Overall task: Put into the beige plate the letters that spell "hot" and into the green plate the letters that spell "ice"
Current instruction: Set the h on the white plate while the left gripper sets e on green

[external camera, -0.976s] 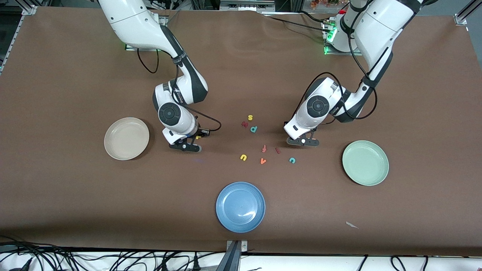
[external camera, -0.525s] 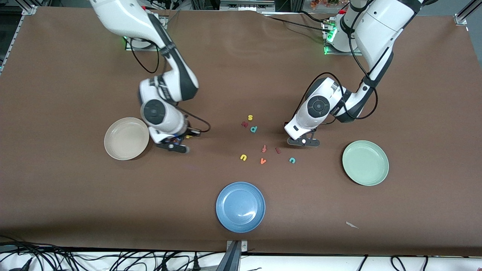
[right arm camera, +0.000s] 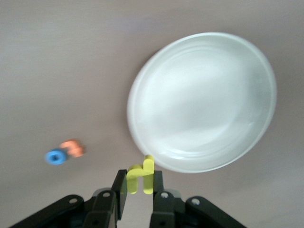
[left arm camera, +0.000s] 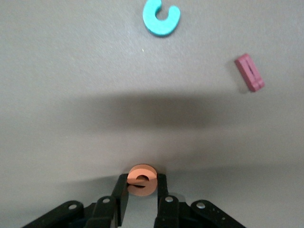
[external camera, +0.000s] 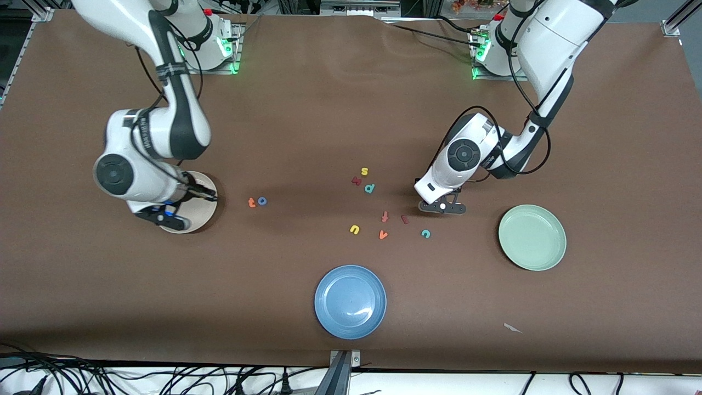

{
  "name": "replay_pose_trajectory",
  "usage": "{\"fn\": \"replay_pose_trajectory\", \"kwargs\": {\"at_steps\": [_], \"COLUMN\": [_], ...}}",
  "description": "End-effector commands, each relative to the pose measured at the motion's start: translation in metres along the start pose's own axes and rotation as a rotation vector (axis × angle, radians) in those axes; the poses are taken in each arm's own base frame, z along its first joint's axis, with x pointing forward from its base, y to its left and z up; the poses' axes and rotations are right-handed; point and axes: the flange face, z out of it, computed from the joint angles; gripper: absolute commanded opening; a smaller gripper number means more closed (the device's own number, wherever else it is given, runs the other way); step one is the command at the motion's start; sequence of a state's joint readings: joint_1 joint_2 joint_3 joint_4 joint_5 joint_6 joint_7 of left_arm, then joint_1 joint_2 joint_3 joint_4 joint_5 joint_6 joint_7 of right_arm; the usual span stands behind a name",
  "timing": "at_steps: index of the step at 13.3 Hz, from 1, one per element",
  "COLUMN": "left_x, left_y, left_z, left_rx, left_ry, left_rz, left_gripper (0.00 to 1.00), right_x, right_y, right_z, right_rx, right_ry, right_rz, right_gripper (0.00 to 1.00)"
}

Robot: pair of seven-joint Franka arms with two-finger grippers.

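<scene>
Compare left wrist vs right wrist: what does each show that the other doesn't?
Left wrist only: the left gripper shut on the orange e down at the brown table, with the teal c and dark red i lying on it.

Right wrist only: the right gripper shut on the yellow h at the beige plate's rim, plus the blue o and orange t side by side.

Both: the same table, and a gripper holding one letter.

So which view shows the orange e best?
The left wrist view: the orange e sits pinched in the left gripper, its shape readable. In the front view that gripper hides it, and the right wrist view does not show it at all.
</scene>
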State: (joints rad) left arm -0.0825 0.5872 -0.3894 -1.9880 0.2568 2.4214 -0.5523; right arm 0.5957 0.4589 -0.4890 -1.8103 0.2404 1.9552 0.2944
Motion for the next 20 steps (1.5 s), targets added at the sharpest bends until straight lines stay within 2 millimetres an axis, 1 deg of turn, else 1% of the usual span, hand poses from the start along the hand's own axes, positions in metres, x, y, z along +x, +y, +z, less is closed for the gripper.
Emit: {"fn": "replay_pose_trajectory", "kwargs": {"at_steps": [1,3,4,6,8,9,10,11,12,13,14,16,17,18,19,20], "left_x": [0.011,0.017,0.021,0.030,0.040,0.046,0.050,0.053,0.056,0.057,0.059,0.060,0.062,0.067,0.071,0.075], "left_y": [-0.017,-0.030,-0.040,-0.067,-0.097,-0.113,-0.129,-0.142,-0.158,-0.175,-0.194,-0.227,-0.241,-0.245,-0.248,-0.251], "left_z": [-0.028,-0.037,-0.041,-0.053,-0.060,-0.067,-0.072,-0.078,-0.082,-0.081,-0.081,-0.076,-0.070,-0.065,-0.059,-0.059], "left_rx": [0.028,0.040,0.043,0.043,0.047,0.050,0.058,0.065,0.068,0.067,0.068,0.104,0.136,0.167,0.195,0.213], "left_ry": [0.052,0.042,0.042,0.056,0.053,0.051,0.038,0.029,0.024,0.020,0.017,0.011,0.008,0.009,0.009,0.012], "left_rz": [-0.012,-0.008,0.001,0.012,0.024,0.042,0.067,0.089,0.112,0.141,0.175,0.237,0.258,0.284,0.310,0.320], "left_gripper": [0.16,0.15,0.15,0.13,0.13,0.13,0.13,0.13,0.13,0.13,0.13,0.14,0.14,0.15,0.19,0.32], "right_x": [0.017,0.033,0.037,0.040,0.047,0.049,0.049,0.048,0.047,0.046,0.042,0.024,0.016,0.006,-0.003,-0.013], "right_y": [0.033,0.064,0.071,0.072,0.081,0.087,0.087,0.087,0.085,0.081,0.074,0.037,0.019,0.000,-0.018,-0.038], "right_z": [0.023,0.039,0.046,0.059,0.070,0.072,0.072,0.071,0.071,0.067,0.059,0.038,0.027,0.020,0.017,0.018], "right_rx": [-0.037,-0.039,-0.039,-0.053,-0.060,-0.060,-0.058,-0.055,-0.052,-0.047,-0.040,-0.036,-0.031,-0.029,-0.032,-0.036], "right_ry": [-0.025,-0.042,-0.052,-0.057,-0.059,-0.063,-0.063,-0.063,-0.065,-0.064,-0.059,-0.045,-0.028,-0.012,-0.004,0.008], "right_rz": [-0.079,-0.123,-0.135,-0.150,-0.183,-0.182,-0.181,-0.179,-0.180,-0.174,-0.175,-0.154,-0.152,-0.153,-0.131,-0.109], "right_gripper": [0.25,0.25,0.26,0.27,0.30,0.30,0.42,0.67,0.84,0.94,0.95,0.95,0.95,0.95,0.95,0.95]}}
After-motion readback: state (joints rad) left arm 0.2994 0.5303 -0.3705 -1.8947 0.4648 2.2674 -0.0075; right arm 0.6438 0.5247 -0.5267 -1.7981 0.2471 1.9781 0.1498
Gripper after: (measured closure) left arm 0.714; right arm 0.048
